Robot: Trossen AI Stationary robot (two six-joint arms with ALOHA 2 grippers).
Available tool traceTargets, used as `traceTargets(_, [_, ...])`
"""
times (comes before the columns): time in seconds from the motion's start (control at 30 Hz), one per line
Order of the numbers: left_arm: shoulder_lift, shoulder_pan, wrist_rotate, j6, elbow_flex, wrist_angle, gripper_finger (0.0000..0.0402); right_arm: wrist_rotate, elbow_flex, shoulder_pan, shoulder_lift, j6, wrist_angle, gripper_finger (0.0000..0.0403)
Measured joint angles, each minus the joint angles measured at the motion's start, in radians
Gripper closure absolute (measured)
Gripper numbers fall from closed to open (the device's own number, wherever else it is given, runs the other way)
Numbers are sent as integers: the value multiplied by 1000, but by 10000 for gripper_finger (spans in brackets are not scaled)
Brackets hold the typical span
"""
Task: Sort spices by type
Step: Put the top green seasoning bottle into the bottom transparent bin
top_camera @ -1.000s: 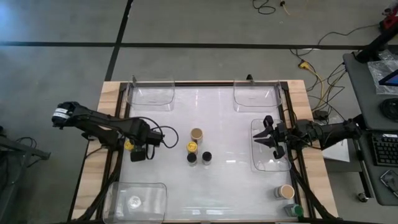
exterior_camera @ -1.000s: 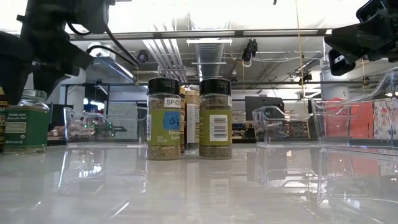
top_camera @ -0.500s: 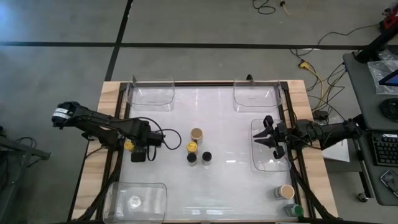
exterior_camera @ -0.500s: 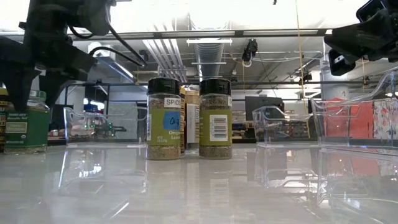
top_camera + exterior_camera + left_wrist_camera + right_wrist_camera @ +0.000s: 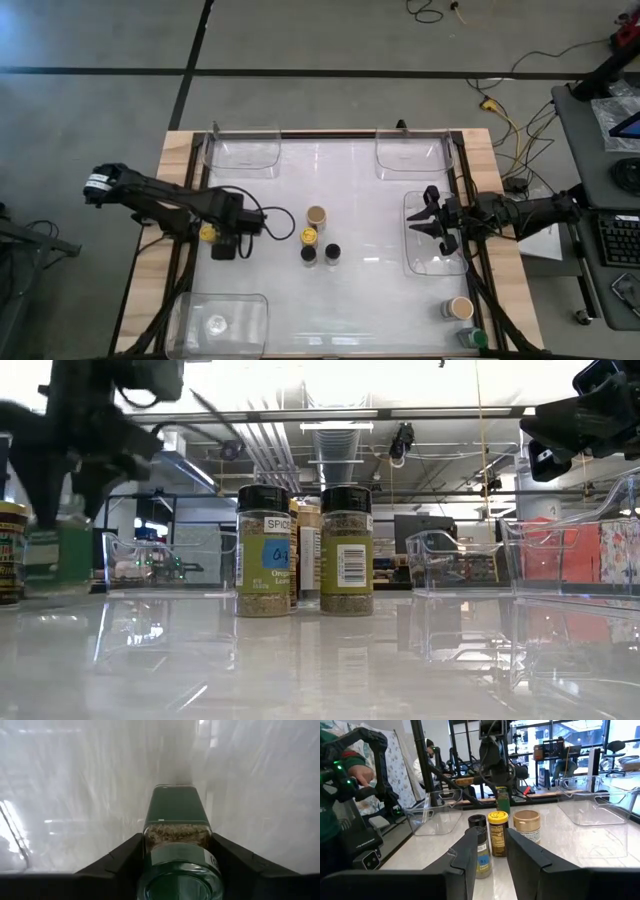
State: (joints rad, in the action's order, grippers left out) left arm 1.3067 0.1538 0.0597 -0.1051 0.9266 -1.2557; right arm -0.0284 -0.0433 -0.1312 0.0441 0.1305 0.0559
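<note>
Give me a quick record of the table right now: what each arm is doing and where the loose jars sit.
left fingers: closed on the green jar, near the table's left edge
right fingers: apart, holding nothing, above the right tray
centre group: tan jar, yellow jar, two black jars
beside left fingers: second yellow jar
high view's bottom-right corner: second tan jar, second green jar
</note>
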Motion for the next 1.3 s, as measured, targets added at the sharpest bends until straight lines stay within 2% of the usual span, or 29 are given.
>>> traceTargets(0.2, [0,6,0,-10,153,-1,216,0,0,0,0,0,0,330])
traceTargets(0.3, [0,29,-62,-40,237,-8,217,0,0,0,0,0,0,335])
traceTargets(0.4, [0,75,-132,-75,332,-38,214,0,0,0,0,0,0,339])
traceTargets(0.6, [-1,209,-145,-212,491,-110,213,0,0,0,0,0,0,332])
traceTargets(0.87, [15,448,-208,-425,518,-103,213,149,0,1,0,56,40,315])
traceTargets(1.0, [52,520,-210,-541,518,-98,213,160,0,1,3,60,135,309])
traceTargets(1.1, [87,558,-209,-581,518,-90,213,194,0,1,4,166,220,308])
traceTargets(1.23, [146,604,-261,-580,518,-90,212,384,0,3,6,382,321,316])
traceTargets(1.3, [175,627,-305,-579,518,-90,212,386,0,3,23,452,382,322])
